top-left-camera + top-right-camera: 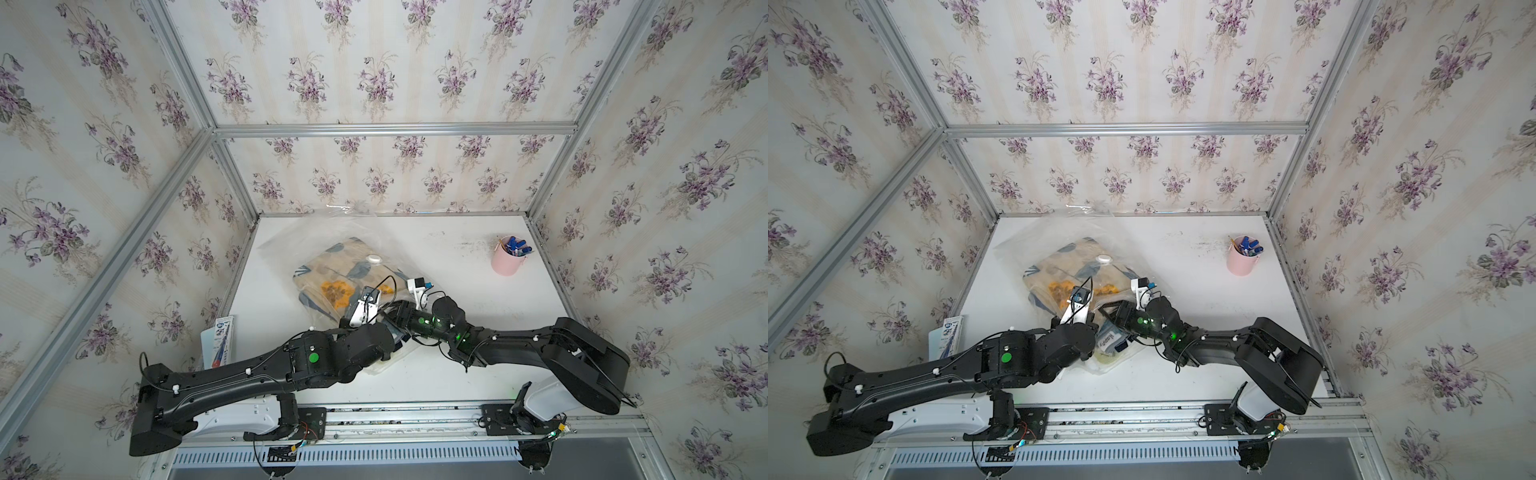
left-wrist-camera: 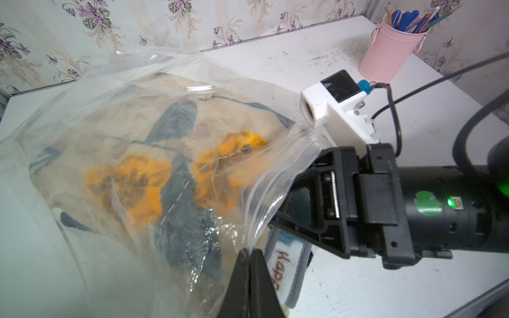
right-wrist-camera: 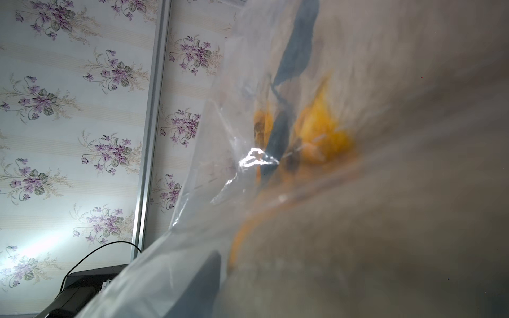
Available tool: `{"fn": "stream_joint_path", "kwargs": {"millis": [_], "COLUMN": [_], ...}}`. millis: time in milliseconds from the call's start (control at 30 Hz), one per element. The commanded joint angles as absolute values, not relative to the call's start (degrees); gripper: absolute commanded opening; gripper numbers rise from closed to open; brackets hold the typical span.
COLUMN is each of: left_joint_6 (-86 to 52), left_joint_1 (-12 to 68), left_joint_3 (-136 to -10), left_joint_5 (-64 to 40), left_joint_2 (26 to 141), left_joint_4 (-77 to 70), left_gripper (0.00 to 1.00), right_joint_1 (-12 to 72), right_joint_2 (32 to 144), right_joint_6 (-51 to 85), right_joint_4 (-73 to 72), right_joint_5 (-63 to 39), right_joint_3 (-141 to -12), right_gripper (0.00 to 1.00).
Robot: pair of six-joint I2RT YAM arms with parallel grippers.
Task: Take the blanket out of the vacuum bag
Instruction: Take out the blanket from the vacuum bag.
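Clear vacuum bag (image 2: 82, 115) lip pinched by left gripper (image 2: 249, 252), lower centre, holding mouth open; right gripper (image 2: 292, 192) inside at blanket (image 2: 281, 261), grip unclear.

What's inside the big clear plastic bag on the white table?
A folded beige fleece blanket with blue leaves and orange flowers lies in the clear crinkly vacuum bag. Its underside and inner folds are covered, so anything beneath cannot be seen.

The clear, crinkled vacuum bag (image 1: 286, 241) lies on the table (image 1: 457, 332), white valve cap (image 1: 374, 258) upward. Inside is a folded beige blanket (image 1: 328, 270) with orange flowers.
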State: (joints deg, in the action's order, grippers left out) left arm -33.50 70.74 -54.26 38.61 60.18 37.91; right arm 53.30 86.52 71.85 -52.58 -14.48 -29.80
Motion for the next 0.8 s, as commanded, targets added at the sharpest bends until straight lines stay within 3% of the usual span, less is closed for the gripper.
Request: {"fn": "stream_joint_path", "kwargs": {"millis": [0,767], "left_joint_6": [-33.07,-32.76], "left_joint_1": [70.66,70.63], "left_joint_3": [-54.41,-55.37], "left_joint_5": [38.67,37.78], "left_joint_2": [60.03,60.10], "left_joint_4": [36.27,36.45], "left_gripper": [0.00,0.00], "right_joint_1": [53.44,53.35], "right_joint_2": [85.37,97.39], "right_joint_6": [73.02,78.44], "right_joint_4": [-54.16,-60.17], "right_joint_5": [-14.22,-11.91], "right_joint_3": [-28.21,-33.66], "right_gripper": [0.49,0.58]}}
